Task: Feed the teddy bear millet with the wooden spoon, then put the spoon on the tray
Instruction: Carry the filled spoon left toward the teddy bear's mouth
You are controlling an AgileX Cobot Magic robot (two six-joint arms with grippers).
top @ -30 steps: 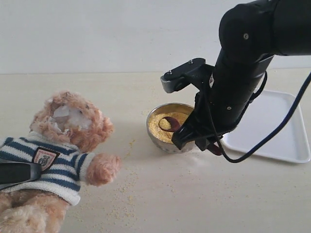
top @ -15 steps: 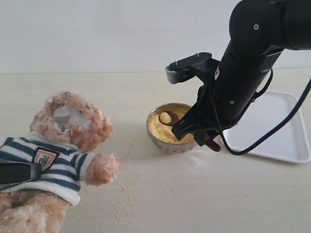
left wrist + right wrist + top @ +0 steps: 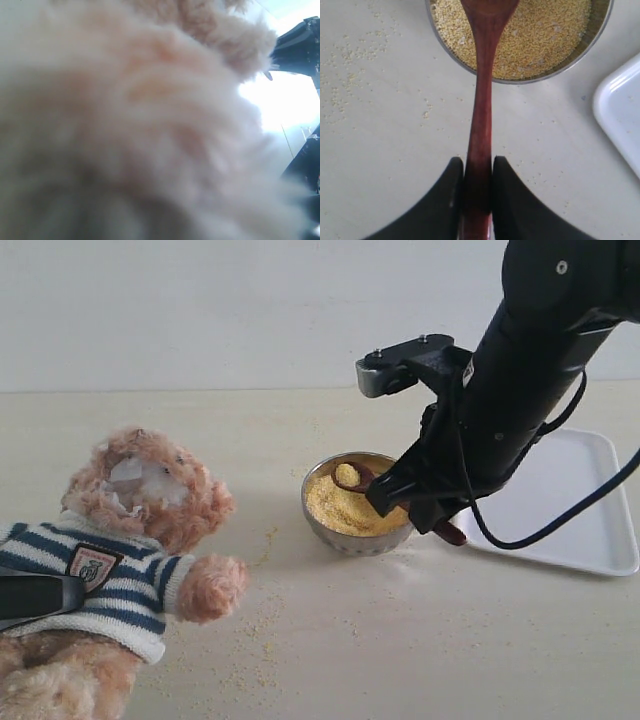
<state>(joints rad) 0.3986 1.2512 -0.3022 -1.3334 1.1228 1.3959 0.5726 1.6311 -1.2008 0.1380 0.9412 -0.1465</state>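
The teddy bear (image 3: 150, 500) lies at the left in its striped sweater, its face turned up. Its fur (image 3: 130, 115) fills the left wrist view, blurred, and hides the jaws. One dark finger of the left gripper (image 3: 40, 596) lies across the sweater. The metal bowl (image 3: 322, 525) of millet (image 3: 340, 510) stands in the middle. My right gripper (image 3: 420, 508) (image 3: 478, 162) is shut on the handle of the wooden spoon (image 3: 482, 100). The spoon's bowl (image 3: 348, 476) carries a small heap of grains just above the millet (image 3: 545, 35). The white tray (image 3: 570, 510) (image 3: 622, 110) lies right of the bowl.
Loose millet grains (image 3: 250, 635) are scattered on the beige table between the bear and the bowl, and also (image 3: 350, 60) beside the bowl. The right arm's black body (image 3: 540, 370) and cable hang over the tray's near corner.
The right arm has risen and shifted right. The spoon's bowl has come up out of the millet with a heap of grains in it. The bear and left gripper have stayed put.
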